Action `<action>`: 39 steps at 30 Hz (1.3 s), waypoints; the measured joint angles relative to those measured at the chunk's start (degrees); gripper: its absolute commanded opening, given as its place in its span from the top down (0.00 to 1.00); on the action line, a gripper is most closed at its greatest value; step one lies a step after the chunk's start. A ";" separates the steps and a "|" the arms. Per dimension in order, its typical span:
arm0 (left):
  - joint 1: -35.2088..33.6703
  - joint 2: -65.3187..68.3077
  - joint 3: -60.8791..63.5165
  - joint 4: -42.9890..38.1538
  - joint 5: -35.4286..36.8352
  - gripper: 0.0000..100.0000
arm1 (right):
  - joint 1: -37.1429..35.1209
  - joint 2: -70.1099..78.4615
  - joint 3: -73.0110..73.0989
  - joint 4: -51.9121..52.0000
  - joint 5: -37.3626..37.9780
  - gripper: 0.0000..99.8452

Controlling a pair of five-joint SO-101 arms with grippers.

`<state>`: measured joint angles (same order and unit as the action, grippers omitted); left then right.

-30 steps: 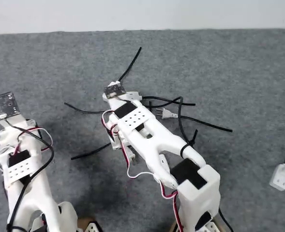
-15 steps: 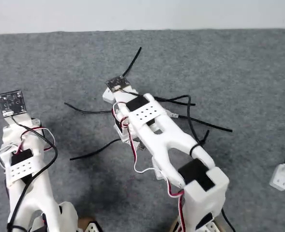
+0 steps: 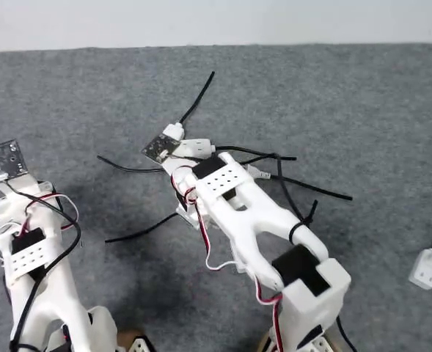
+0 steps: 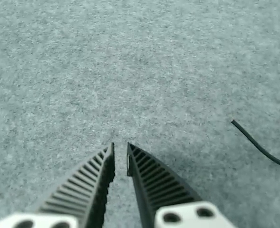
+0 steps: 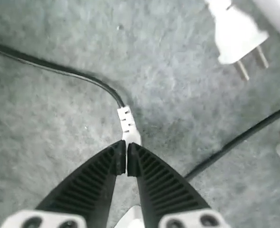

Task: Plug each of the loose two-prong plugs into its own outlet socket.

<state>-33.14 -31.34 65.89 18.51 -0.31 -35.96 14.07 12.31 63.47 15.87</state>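
Observation:
My right gripper is shut on a white two-prong plug low over the grey carpet. The plug's strain relief sticks out past the fingertips, and its black cable runs away across the carpet. A second loose plug lies farther off with both prongs showing. In the high view two white outlet sockets lie just beyond the right arm and a plug lies beside it. My left gripper hangs shut and empty over bare carpet. White outlet sockets sit at the far right edge.
Several black cables cross the carpet around the right arm, and one cable trails to its left. A black cable end lies off to one side of the left gripper. The left arm stands at the near left.
The right arm's wrist has swung left and nearer, with the trailing cable shifting slightly. The left arm's wrist moved a little right, then back left.

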 measured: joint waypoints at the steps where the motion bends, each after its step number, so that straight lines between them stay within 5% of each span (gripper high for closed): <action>1: 0.00 0.00 0.00 0.00 0.00 0.95 | 0.00 0.70 -0.26 -0.18 0.00 0.99; 20: -0.09 0.00 0.00 0.00 0.00 0.95 | 4.22 7.74 -11.25 3.87 2.20 0.99; 39: -0.09 0.00 0.00 0.00 0.00 0.95 | -0.88 2.02 -0.09 1.76 12.48 0.99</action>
<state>-33.23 -31.34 65.89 18.51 -0.31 -36.84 16.09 12.22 65.23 28.35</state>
